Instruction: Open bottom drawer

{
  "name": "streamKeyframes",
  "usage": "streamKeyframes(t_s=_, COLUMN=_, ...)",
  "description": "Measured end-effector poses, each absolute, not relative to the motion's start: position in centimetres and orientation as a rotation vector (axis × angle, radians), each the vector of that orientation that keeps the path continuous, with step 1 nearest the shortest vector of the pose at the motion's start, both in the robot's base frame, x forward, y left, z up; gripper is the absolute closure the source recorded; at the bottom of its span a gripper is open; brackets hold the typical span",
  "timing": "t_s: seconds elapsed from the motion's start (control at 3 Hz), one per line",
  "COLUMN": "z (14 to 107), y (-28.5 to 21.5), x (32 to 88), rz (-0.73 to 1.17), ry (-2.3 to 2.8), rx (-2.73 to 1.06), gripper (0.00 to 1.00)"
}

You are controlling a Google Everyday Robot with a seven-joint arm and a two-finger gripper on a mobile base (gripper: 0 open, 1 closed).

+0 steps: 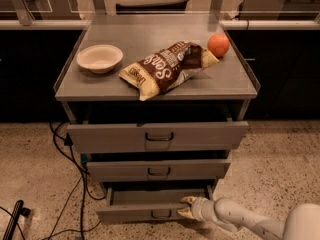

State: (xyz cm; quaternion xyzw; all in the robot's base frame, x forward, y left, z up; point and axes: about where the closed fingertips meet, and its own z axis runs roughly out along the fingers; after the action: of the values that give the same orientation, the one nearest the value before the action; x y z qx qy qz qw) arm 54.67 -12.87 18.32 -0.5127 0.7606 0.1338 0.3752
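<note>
The gripper, sitting at the right end of the bottom drawer front, is showing a pale tan-yellow colour. Behind it, the arm is running in smooth white rounded casing with a ringed collar at the wrist, and is widening into a bulky white shell at the lower right corner.

Brown snack bag on the bench, well above the hand: white lettering seems to begin "Sea S"; the rest is unreadable. The hand is at the bottom drawer front's right end.
</note>
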Motion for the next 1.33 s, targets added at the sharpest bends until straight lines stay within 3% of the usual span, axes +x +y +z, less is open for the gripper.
streamKeyframes(t_s=0.33, z=18.31, y=-12.86, x=54.67, rz=0.343, ry=1.947, rx=-1.312, gripper=0.10)
streamKeyframes(t_s=0.67, z=18.31, y=-12.86, x=54.67, rz=0.343, ry=1.947, rx=-1.312, gripper=0.00)
streamKeyframes(t_s=1.0, z=18.31, y=-12.85, x=54.67, rz=0.343, ry=1.947, rx=-1.312, gripper=0.02)
streamKeyframes(t_s=1.33, z=18.31, y=-12.86, x=54.65, rz=0.343, ry=1.946, rx=-1.312, gripper=0.26)
